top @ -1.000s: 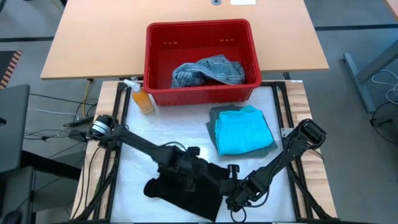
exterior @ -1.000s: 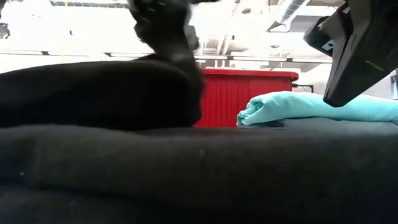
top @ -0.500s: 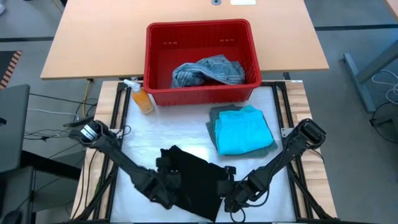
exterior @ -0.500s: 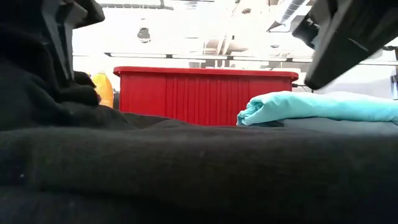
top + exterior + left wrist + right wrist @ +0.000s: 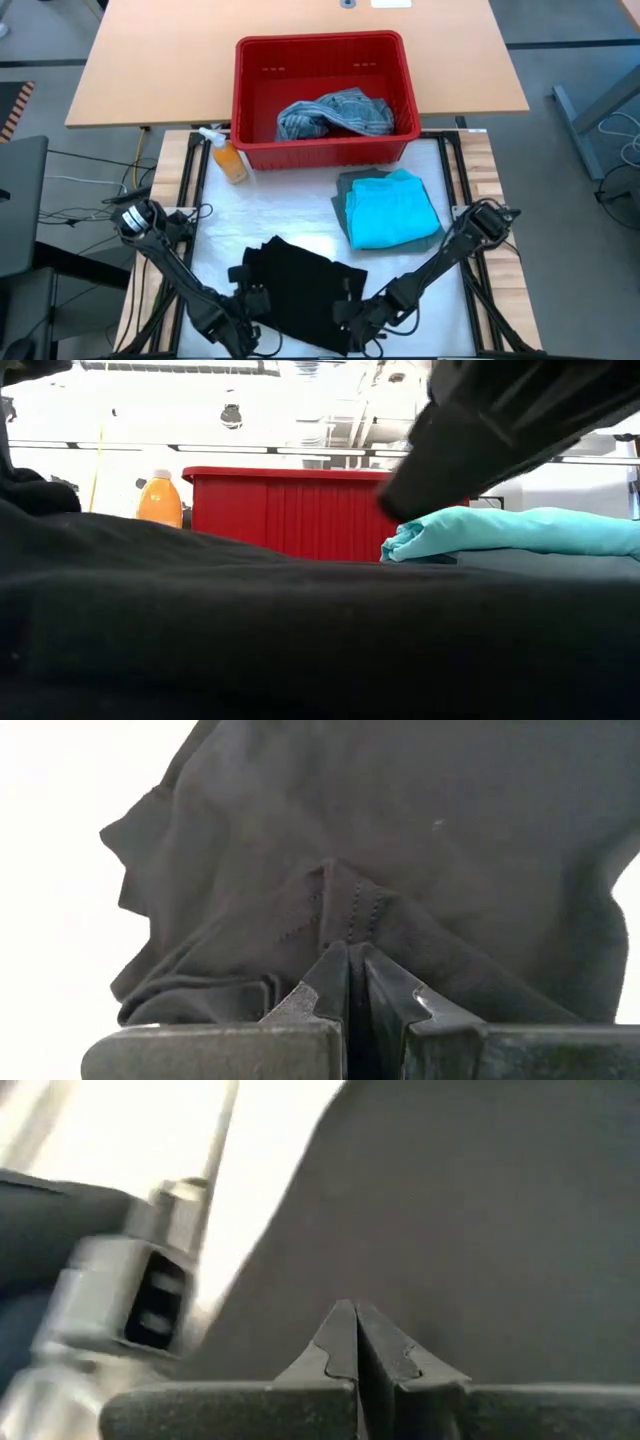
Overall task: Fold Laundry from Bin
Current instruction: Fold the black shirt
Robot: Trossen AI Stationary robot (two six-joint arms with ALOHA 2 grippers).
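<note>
A black garment [image 5: 298, 288] lies spread on the white mat near the table's front edge and fills the foreground of the low view [image 5: 300, 630]. My left gripper [image 5: 248, 302] is shut on its left side, my right gripper [image 5: 346, 312] shut on its right near side. The red bin [image 5: 325, 60] stands at the back with a mottled blue-grey garment [image 5: 335, 113] inside. A folded turquoise garment [image 5: 392, 210] rests on a grey-green one [image 5: 346, 186] at the right. My left gripper pinches a stitched seam fold [image 5: 345, 916] of the black garment between its two fingers, slanting down from the table's left. The cloth bunches in several layers at the fingertips and spreads out flat beyond them. My right gripper is shut on the black garment near its edge [image 5: 330, 1270], slanting down from the table's right. The fingers themselves hide the place of contact, so layers cannot be told. The cloth lies flat beyond the fingertips.
An orange spray bottle [image 5: 228, 158] stands left of the bin, at the mat's far left corner. A wooden table [image 5: 150, 70] lies behind the bin. Bare white mat [image 5: 270, 210] shows between the bin and the black garment.
My left gripper has gone toward the table's left and near edge, turning as it went, and has drawn the black garment's folded-over left part with it, so the garment now lies spread wider. My right gripper has shifted a little leftward and down, still shut on the cloth.
</note>
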